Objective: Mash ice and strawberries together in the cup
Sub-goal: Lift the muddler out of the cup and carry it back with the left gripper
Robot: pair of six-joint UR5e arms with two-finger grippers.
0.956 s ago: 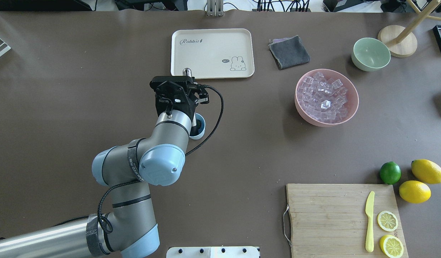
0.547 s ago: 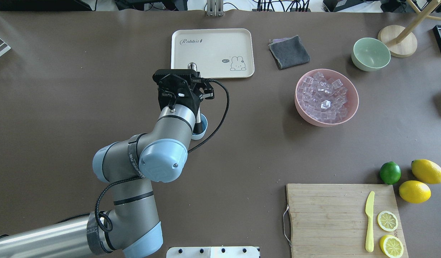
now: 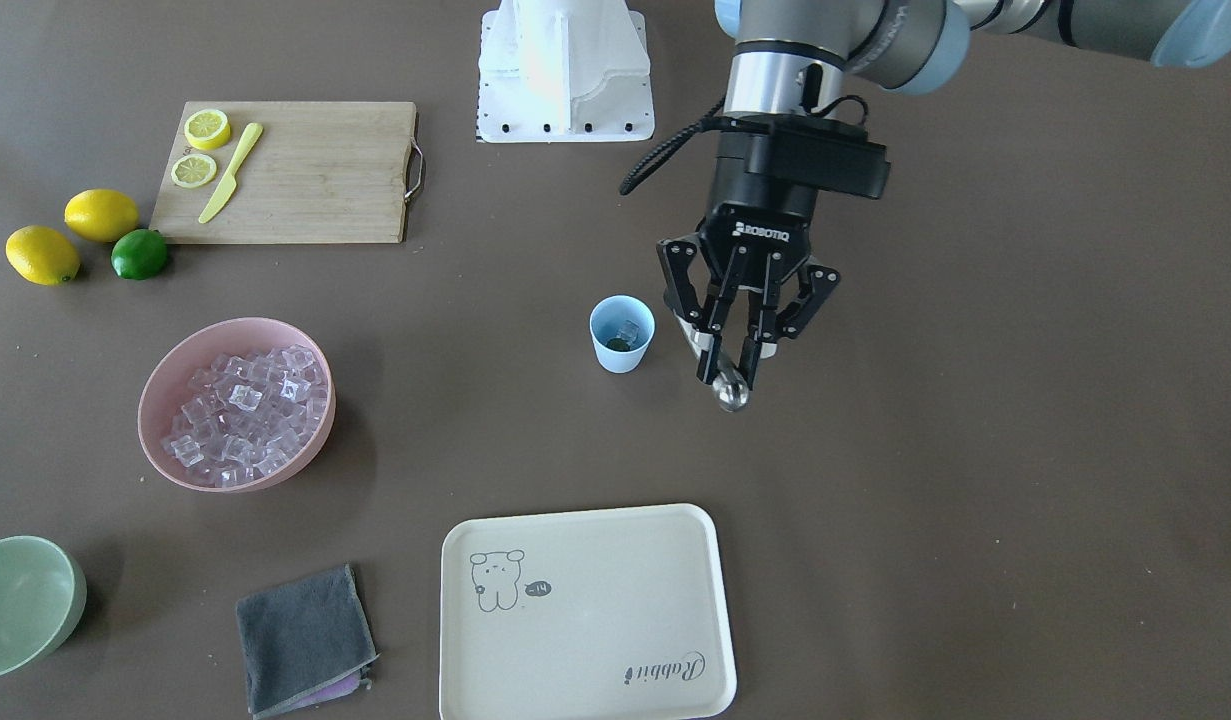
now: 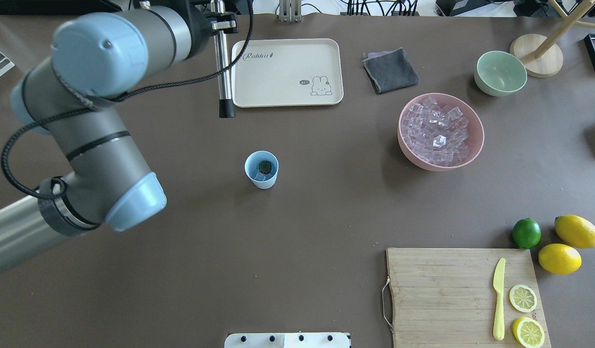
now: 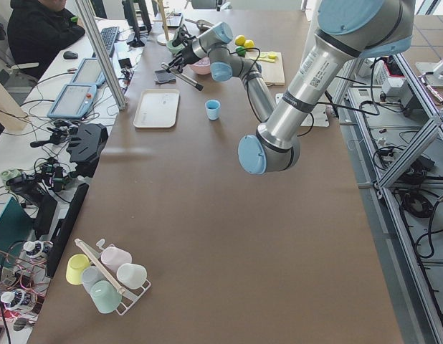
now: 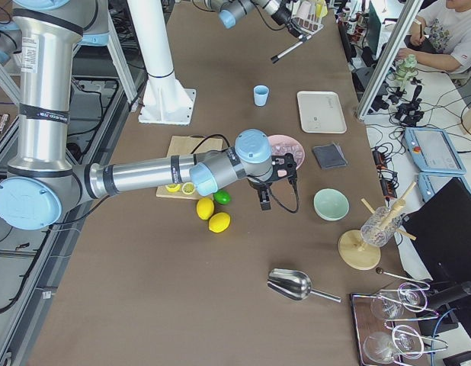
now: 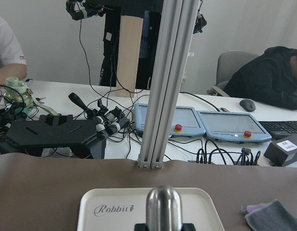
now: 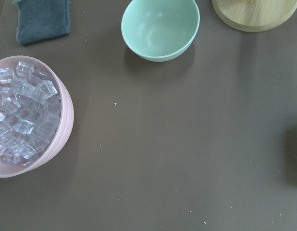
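One raised left end effector [image 3: 732, 368] clamps muddler [image 3: 732, 394], clear of cup [image 3: 621, 336].

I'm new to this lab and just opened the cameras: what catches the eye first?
The left gripper hangs in the air near the small light-blue plastic cup, shut on a silver metal rod with a rounded end. The cup stands mid-table holding a clear ice cube and something dark. Farther off, a wide pink bowl is heaped with ice cubes.
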